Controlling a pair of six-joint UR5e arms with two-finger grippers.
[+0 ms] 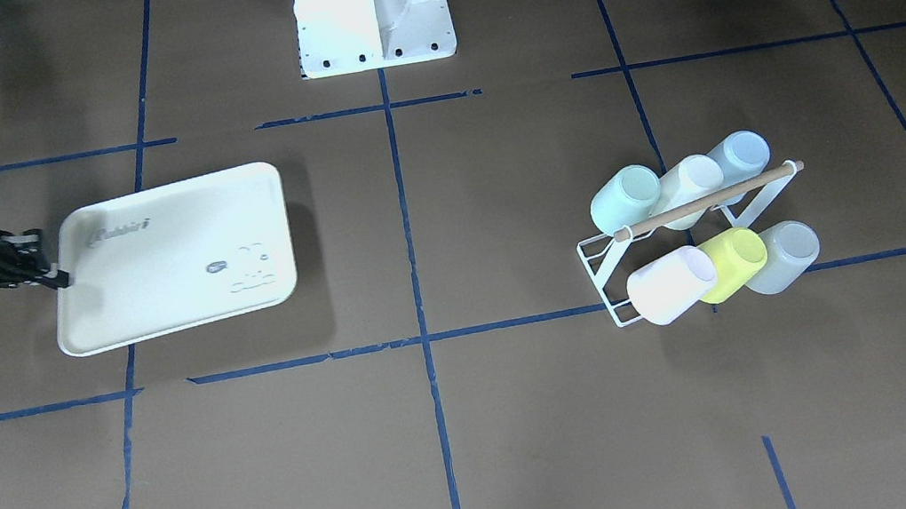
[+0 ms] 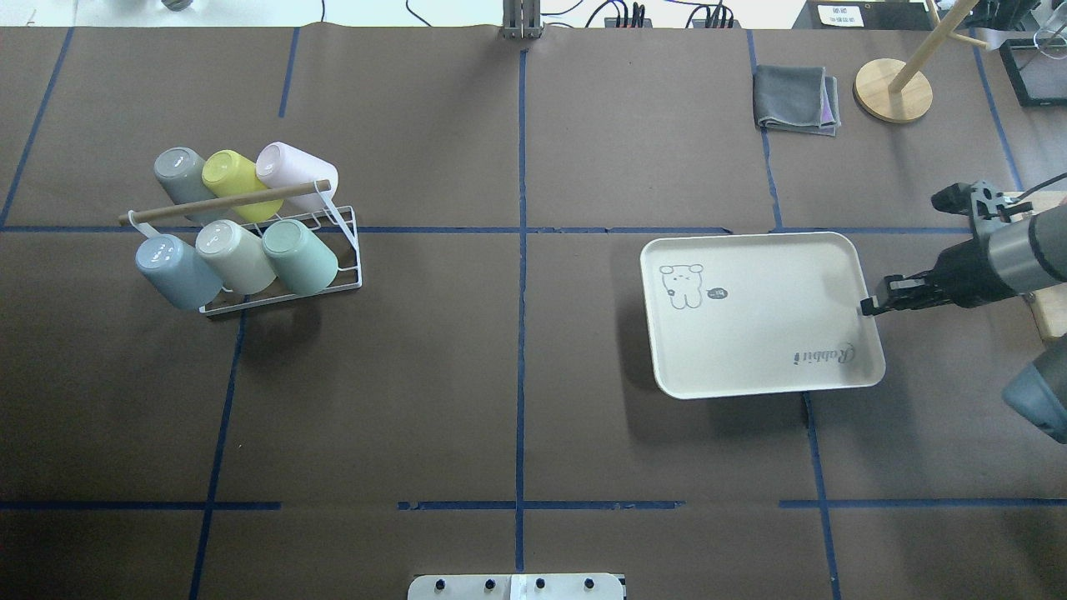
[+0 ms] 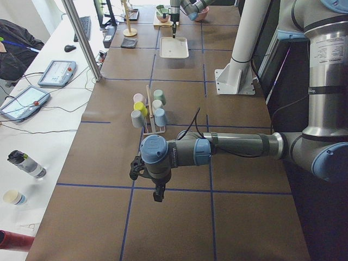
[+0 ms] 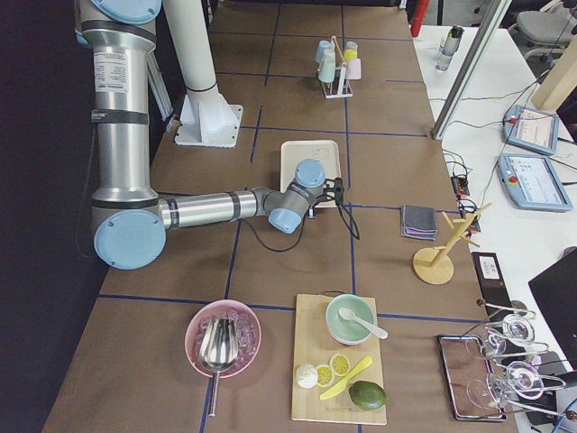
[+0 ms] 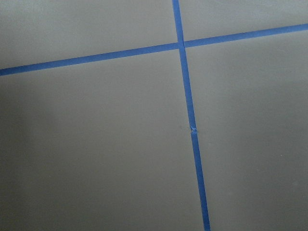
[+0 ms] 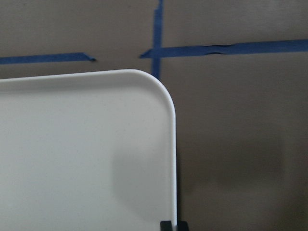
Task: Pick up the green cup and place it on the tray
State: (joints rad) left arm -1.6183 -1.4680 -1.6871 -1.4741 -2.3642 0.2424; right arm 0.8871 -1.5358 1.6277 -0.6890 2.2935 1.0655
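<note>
1. Green cup [image 2: 300,254] is resting tilted on the wire cup rack [image 2: 225,202], just beside a cream cup [image 2: 237,254] and well apart from the tray [image 2: 750,333].
2. Right gripper [image 2: 867,307] is pinching the tray's short rim near the "Rabbit" script.
3. Left gripper [image 3: 158,197] is hanging over the brown table [image 2: 517,375]; whether it is clenched or released cannot be told.

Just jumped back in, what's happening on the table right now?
The right gripper is at the short edge of the tray, fingers straddling the rim, apparently pinching it. Nothing is on the tray. The green cup sits on the wire rack with five other cups. The left gripper hangs over the table, away from the rack.
</note>
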